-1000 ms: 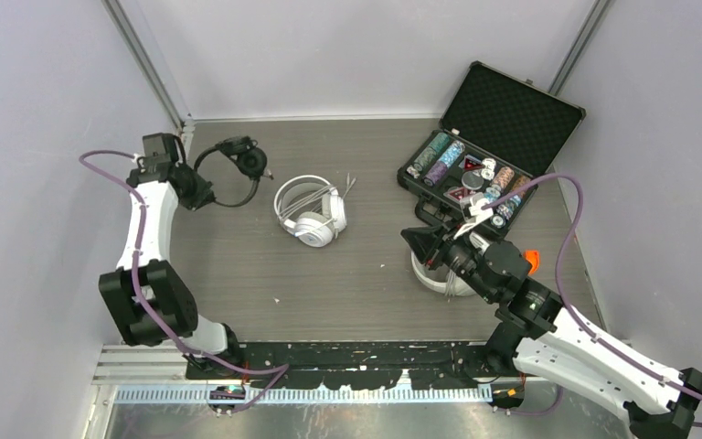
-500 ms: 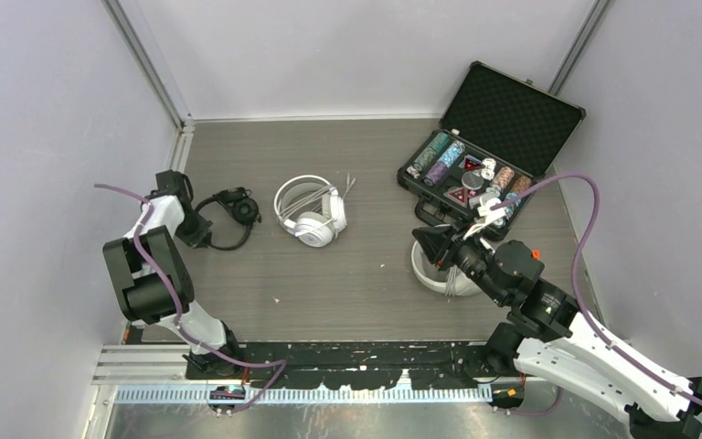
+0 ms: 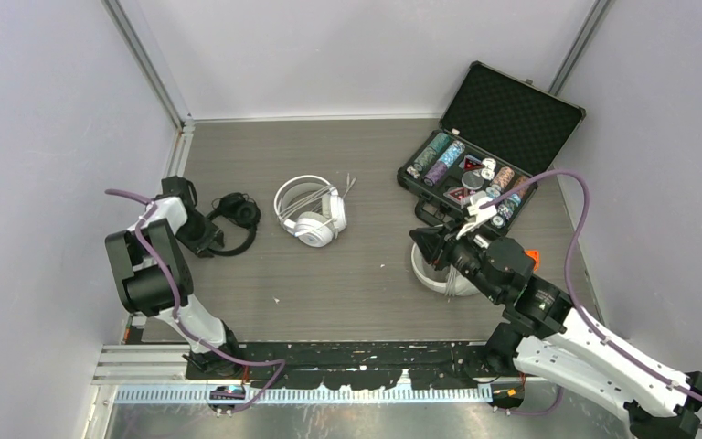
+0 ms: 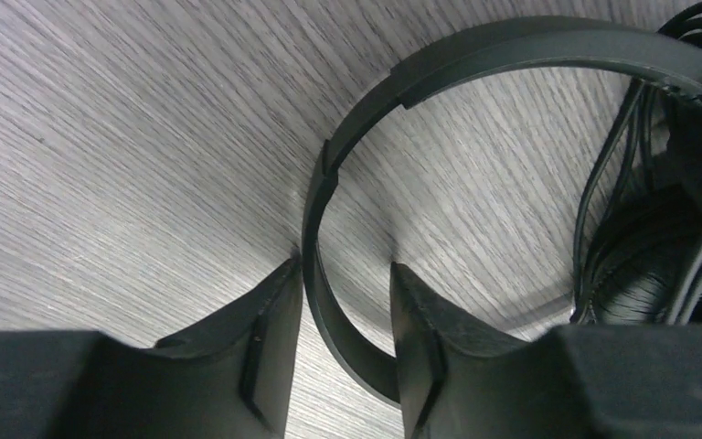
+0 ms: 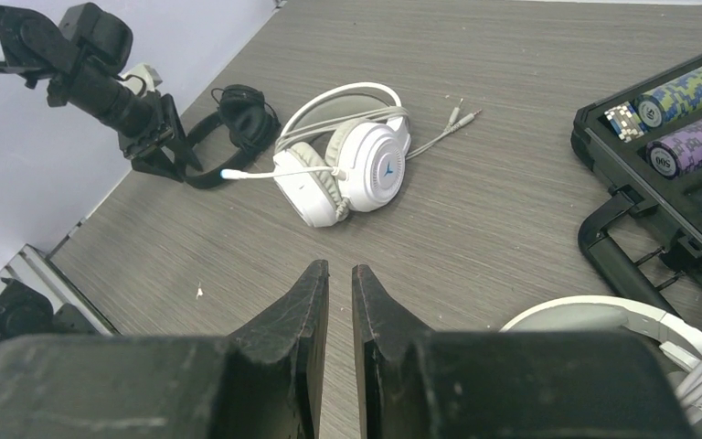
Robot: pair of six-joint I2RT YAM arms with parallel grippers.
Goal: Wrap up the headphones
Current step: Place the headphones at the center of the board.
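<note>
The black headset (image 3: pixel 236 212) lies at the left of the table, its cable bunched at the cups. My left gripper (image 3: pixel 203 236) is open and straddles its headband (image 4: pixel 347 146); the band touches one finger (image 4: pixel 270 311), with a gap to the other. One white headset (image 3: pixel 311 215) lies in the middle, also seen in the right wrist view (image 5: pixel 347 174). My right gripper (image 3: pixel 425 242) is slightly open and empty (image 5: pixel 340 267), hovering over the second white headset (image 3: pixel 439 279), whose band shows in the right wrist view (image 5: pixel 603 315).
The open black case of poker chips (image 3: pixel 489 146) stands at the back right, its handle close to the right gripper. Grey walls close in the left, back and right sides. The left arm sits close to the left wall.
The left gripper lowered the black headset onto the table, then began to open. The right gripper shifted only slightly.
</note>
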